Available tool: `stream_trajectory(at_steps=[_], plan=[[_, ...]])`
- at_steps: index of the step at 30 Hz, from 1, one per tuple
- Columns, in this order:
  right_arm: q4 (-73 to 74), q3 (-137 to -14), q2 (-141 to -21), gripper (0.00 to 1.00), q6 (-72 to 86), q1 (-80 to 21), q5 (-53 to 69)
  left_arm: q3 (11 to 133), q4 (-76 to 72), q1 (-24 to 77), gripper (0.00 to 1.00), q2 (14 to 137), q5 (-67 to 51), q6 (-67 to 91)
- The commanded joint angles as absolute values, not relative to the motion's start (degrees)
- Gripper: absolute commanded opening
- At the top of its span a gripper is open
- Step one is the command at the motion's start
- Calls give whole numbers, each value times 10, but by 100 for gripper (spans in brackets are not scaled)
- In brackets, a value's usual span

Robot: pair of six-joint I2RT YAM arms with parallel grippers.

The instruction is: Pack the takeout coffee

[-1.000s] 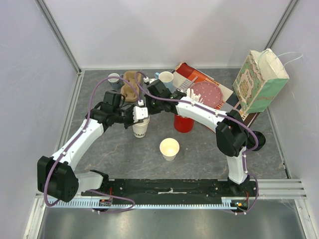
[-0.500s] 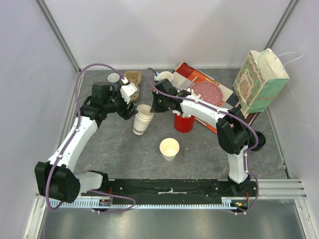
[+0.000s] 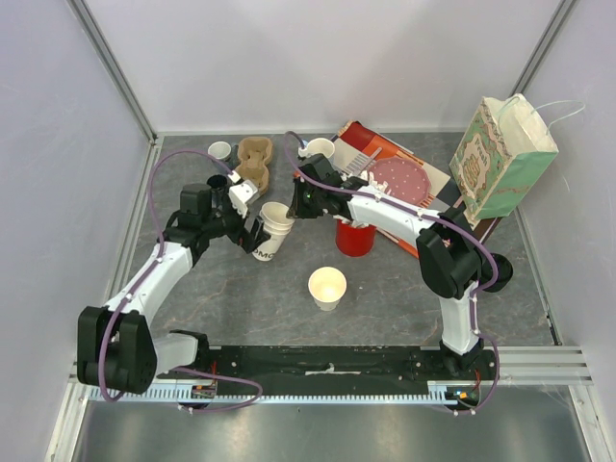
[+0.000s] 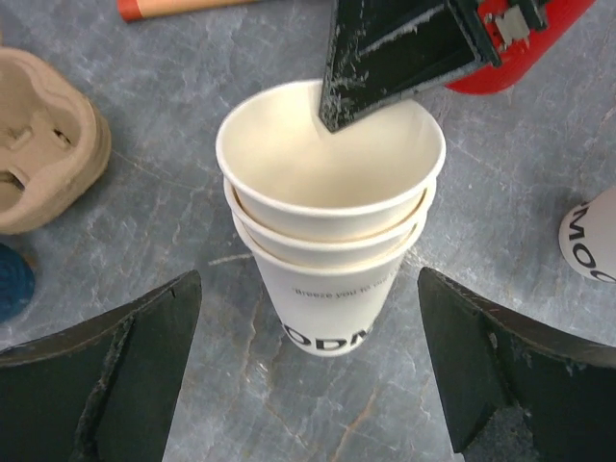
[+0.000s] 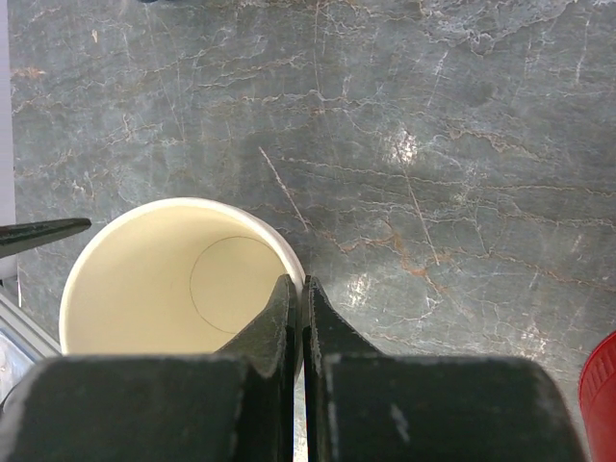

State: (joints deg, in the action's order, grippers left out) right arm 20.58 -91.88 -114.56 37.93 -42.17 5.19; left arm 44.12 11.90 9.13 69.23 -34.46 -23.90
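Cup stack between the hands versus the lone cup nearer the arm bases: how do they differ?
The cup stack is three paper cups nested; the lone cup is single. The right hand is shut on the cup stack's rim and the open left hand flanks it; nothing touches the lone cup. The cup stack looks tilted from above, lettering showing; the lone cup stands upright. Both are cream-white and lidless.

You can see a green paper bag (image 3: 505,159) on the right, a red cup (image 3: 354,238) mid-table, and a brown cup tray (image 3: 253,161) at the back.
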Motion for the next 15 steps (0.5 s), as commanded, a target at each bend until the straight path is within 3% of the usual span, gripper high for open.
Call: stream_trajectory(at_steps=[1, 15], plan=[[175, -914, -1117, 0, 390, -424, 64, 437, 7, 92, 100, 702, -375, -217], [153, -915, -1092, 0, 410, -417, 88, 382, -95, 83, 100, 696, -414, -192]])
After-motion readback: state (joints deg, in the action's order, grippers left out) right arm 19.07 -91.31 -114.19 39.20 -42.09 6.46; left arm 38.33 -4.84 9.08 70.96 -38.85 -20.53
